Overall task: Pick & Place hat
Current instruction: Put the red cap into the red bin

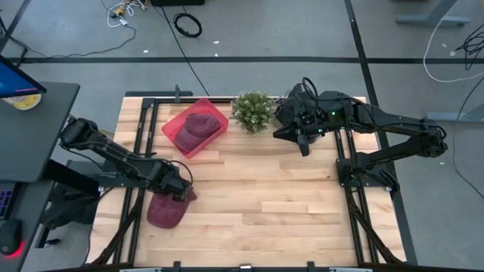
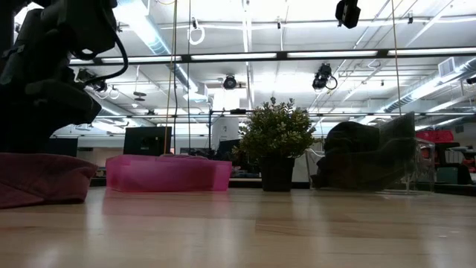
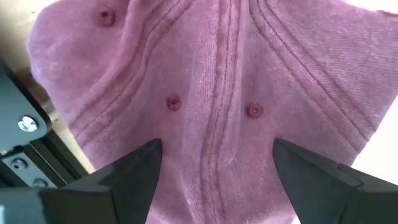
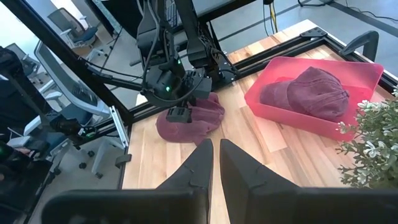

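At the near-left part of the bench [image 1: 257,196], the left gripper [image 1: 178,189] sits right over a maroon hat [image 1: 166,210], fingers [image 3: 118,180] spread wide with the crown between them, not closed on cloth yet. I read this as the pick step: next move calls for a short drop and a squeeze on the crown fabric, then a lift toward the pink bin [image 1: 195,126], which already holds a second hat [image 1: 198,125]. Hat's long axis runs diagonally; can't tell which end is the brim. Right gripper [image 1: 304,147] waits near the plant [image 1: 252,111], fingers nearly together, empty.
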Controlling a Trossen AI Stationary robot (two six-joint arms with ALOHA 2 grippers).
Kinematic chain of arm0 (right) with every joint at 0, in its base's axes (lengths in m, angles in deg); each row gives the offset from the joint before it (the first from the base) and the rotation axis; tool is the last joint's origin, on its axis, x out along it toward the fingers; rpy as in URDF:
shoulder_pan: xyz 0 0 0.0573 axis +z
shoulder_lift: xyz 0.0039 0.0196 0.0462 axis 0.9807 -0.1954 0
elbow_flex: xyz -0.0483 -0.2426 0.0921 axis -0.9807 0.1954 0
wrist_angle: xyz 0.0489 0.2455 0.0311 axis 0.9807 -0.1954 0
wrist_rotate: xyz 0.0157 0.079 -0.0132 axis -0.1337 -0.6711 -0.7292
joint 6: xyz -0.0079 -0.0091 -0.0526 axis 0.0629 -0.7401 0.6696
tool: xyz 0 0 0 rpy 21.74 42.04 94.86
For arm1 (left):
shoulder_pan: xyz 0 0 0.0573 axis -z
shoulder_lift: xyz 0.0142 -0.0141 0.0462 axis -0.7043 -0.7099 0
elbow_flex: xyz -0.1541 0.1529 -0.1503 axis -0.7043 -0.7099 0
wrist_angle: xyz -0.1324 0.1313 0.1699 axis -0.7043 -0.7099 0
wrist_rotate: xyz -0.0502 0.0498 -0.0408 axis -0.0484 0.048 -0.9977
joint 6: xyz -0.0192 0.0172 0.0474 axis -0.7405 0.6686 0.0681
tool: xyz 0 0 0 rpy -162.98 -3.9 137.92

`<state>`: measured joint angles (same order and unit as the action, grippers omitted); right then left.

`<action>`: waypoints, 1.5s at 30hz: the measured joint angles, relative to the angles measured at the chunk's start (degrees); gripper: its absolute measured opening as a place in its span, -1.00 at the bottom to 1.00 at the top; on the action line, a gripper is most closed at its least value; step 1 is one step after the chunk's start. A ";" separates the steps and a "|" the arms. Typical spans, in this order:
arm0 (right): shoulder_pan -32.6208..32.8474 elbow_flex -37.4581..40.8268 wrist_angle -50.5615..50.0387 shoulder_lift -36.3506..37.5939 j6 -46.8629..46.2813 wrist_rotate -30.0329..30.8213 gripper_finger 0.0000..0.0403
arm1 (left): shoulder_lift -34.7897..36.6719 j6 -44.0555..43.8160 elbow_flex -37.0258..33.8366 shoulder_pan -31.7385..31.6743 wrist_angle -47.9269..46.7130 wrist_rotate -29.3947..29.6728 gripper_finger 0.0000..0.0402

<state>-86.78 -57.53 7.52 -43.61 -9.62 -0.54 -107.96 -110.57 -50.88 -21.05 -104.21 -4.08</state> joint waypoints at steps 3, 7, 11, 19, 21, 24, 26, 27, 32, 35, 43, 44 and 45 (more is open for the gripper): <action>0.00 0.00 0.00 0.00 0.44 0.01 -0.84 | 0.00 0.01 -0.31 0.00 -0.11 0.67 0.45; 0.00 0.00 0.00 0.00 0.63 0.01 -0.84 | 0.00 1.05 -0.33 0.00 -0.10 2.15 0.23; 0.00 0.00 0.00 0.00 0.99 0.02 -0.84 | 0.00 1.53 -0.33 -0.01 -0.15 4.69 -0.14; 0.00 0.00 0.00 0.00 1.03 0.02 -0.84 | 0.00 4.05 -0.33 -0.02 -0.06 6.00 -0.94; 0.00 0.00 0.00 0.00 1.03 0.02 -0.84 | 0.00 4.75 -0.33 -0.02 0.19 5.92 -0.96; 0.00 0.00 -0.02 0.00 1.03 0.02 -0.84 | 0.13 5.97 1.03 0.13 0.39 5.96 -0.97; -0.01 0.00 -0.01 0.00 1.03 0.02 -0.84 | 0.15 7.54 3.27 0.31 -0.61 6.80 -0.97; -0.02 0.00 -0.01 0.00 1.03 0.02 -0.84 | 0.15 8.51 4.57 0.31 -1.56 7.60 -0.98; -0.01 0.00 -0.01 0.00 1.02 0.02 -0.84 | 0.15 13.34 13.99 0.31 -8.18 14.69 -0.98; -0.03 0.00 -0.05 0.00 -0.37 -0.01 -0.84 | 0.15 18.19 21.07 0.31 -11.69 20.31 -0.98; -1.70 0.00 -0.28 -0.02 -8.75 -6.46 -0.63 | 0.15 36.62 37.35 0.31 -11.30 32.66 -0.99; -1.97 0.00 -0.23 -0.18 -10.32 -7.42 -0.57 | 0.15 39.15 38.70 0.28 -10.86 34.51 -0.99; -2.21 0.00 -0.04 -0.42 -12.11 -8.33 -0.50 | 0.15 41.59 40.00 0.15 -10.27 36.26 -0.99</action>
<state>-88.99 -57.53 7.48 -44.02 -21.73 -8.88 -107.81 -68.98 -10.88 -20.89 -114.48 32.19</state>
